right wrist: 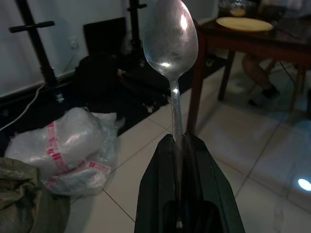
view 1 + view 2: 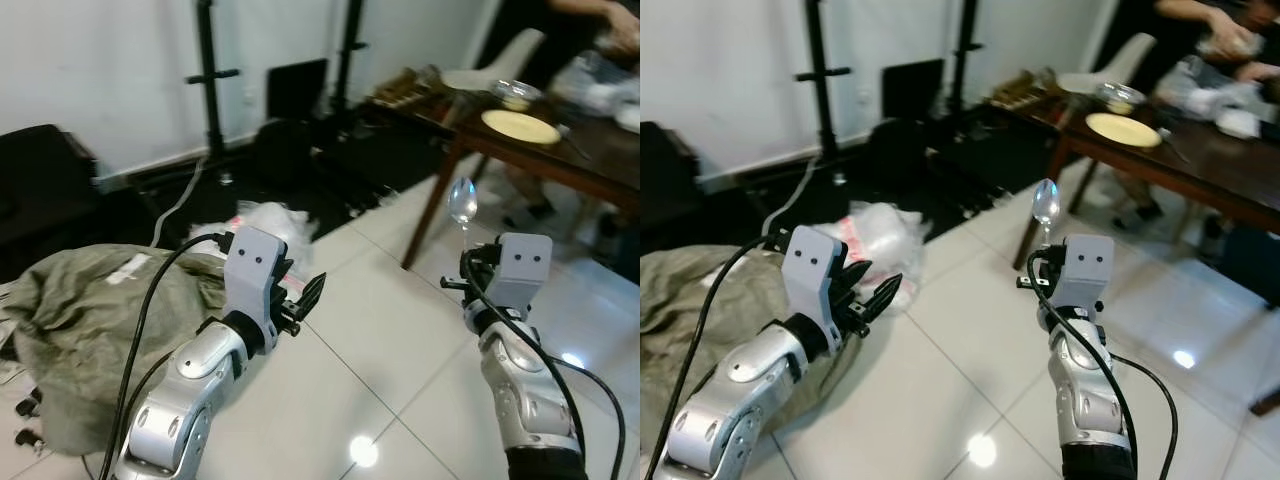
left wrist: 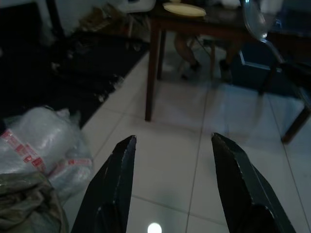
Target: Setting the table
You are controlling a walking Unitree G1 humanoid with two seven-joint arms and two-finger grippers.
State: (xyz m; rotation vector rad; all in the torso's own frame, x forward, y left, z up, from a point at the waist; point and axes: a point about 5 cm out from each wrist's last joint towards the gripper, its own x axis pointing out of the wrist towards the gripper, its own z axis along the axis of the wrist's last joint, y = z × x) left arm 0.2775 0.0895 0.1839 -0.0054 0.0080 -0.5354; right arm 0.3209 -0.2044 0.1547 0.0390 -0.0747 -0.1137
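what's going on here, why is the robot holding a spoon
The robot is setting the table. Its right gripper is shut on the handle of a spoon, bowl upward. The left gripper is open and empty. The dark wooden table stands ahead to the right, bearing a yellow plate; a person is at it.

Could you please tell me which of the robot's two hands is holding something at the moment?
The right hand: its black fingers are shut on the handle of a silver metal spoon, bowl upward. The left hand is open, holding nothing.
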